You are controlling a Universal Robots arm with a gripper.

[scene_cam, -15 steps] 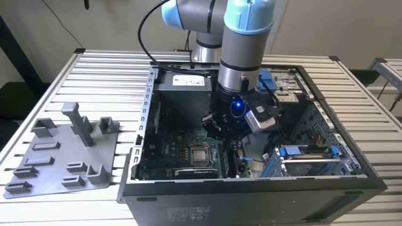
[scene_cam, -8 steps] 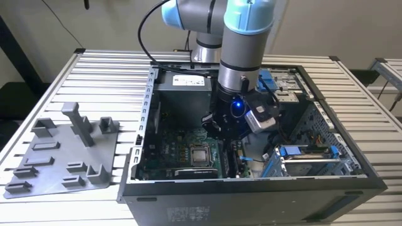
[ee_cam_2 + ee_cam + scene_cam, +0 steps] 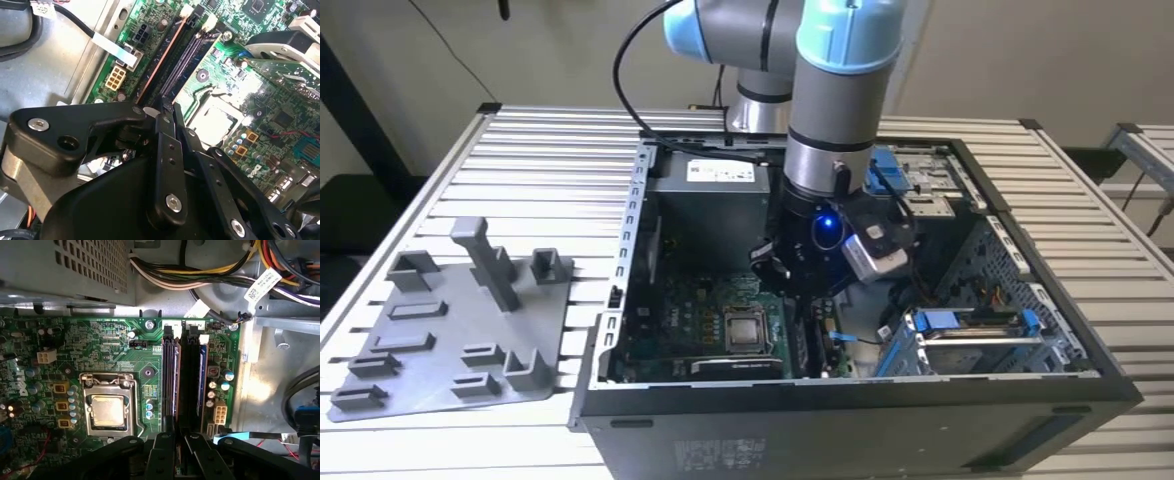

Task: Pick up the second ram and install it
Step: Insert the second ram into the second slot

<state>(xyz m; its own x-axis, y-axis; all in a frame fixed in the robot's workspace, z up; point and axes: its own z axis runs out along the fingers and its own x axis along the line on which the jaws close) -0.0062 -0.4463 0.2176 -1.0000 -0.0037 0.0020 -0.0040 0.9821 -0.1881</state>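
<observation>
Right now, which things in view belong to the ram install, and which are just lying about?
Job: pincer; ram stick in line with it; memory slots.
Lying about: grey fixture tray; processor socket; cable bundle.

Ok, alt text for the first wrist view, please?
The gripper hangs over one end of the long dark memory slots on a green motherboard. A processor socket sits beside the slots, and a cable bundle runs beyond the board.
</observation>
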